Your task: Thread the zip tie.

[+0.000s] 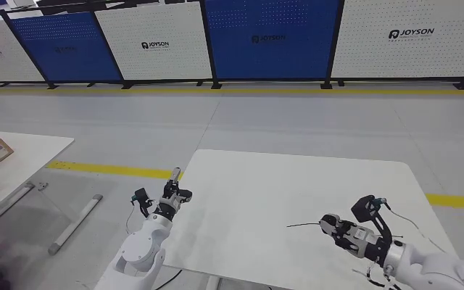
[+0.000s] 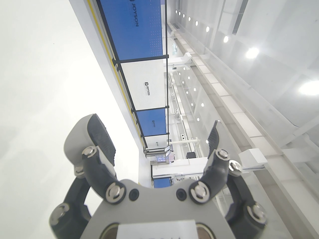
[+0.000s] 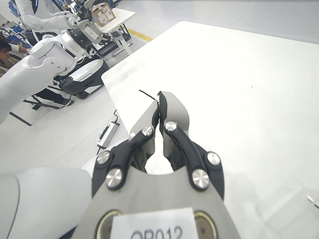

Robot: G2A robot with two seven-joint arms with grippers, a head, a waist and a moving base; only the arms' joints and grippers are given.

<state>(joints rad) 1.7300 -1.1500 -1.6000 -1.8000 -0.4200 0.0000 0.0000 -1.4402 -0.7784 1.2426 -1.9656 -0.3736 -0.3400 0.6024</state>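
Right claw (image 1: 325,223): pressed together, pinching one end of the zip tie; it sits over the near right part of the worktop, and the wrist view (image 3: 159,99) shows the pads tight on each other.
Zip tie (image 1: 304,225): a thin black strip, held at one end by the right claw. The free end sticks out past the fingertips towards the left arm's side (image 3: 147,95). I can't tell whether the loose end touches the worktop.
Left claw (image 1: 174,177): spread wide with nothing between the pads (image 2: 157,125). It is at the worktop's left edge, well apart from the right claw, and points away from the robot, about level.
Worktop (image 1: 290,181): white, with rounded corners; the same bare surface (image 3: 224,75) shows beneath the right claw and beside the left claw (image 2: 37,50).
Side table (image 1: 32,152): white, off to the left and apart from the worktop; a cardboard box (image 3: 103,13) stands on it.
Panels (image 1: 268,36): blue and white perforated screens in a row along the far side of the room.
Floor line (image 1: 109,169): a yellow stripe that passes behind the worktop.
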